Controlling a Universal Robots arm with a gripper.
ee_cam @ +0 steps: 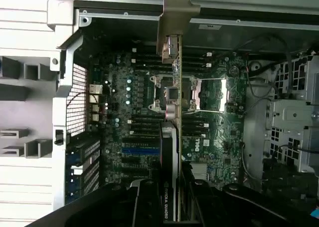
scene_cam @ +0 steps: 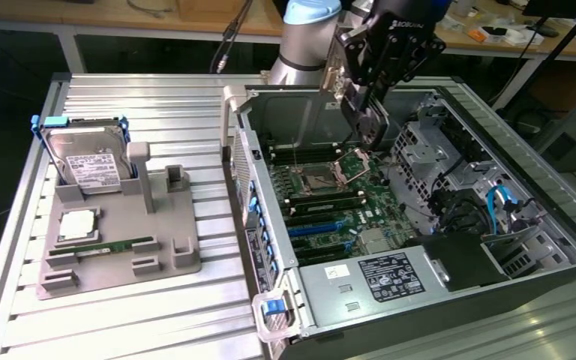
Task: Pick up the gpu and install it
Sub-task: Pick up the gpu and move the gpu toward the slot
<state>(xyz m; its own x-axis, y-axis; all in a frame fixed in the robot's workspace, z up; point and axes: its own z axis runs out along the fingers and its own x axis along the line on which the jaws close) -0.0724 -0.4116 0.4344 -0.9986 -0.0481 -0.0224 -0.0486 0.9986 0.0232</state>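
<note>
— While the arm hangs over the open computer case, its gripper pinches the gpu tight.
— Card's edge-on above the motherboard, right over the CPU socket, silver bracket at the end away from the fingers.

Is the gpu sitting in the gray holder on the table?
No, the jaws hold the gpu edge-on above the motherboard inside the open case.

Bright overhead light washes the ribbed table pale. Inside the computer case the wrist view is fairly well lit, and the gpu is clearly visible.
</note>
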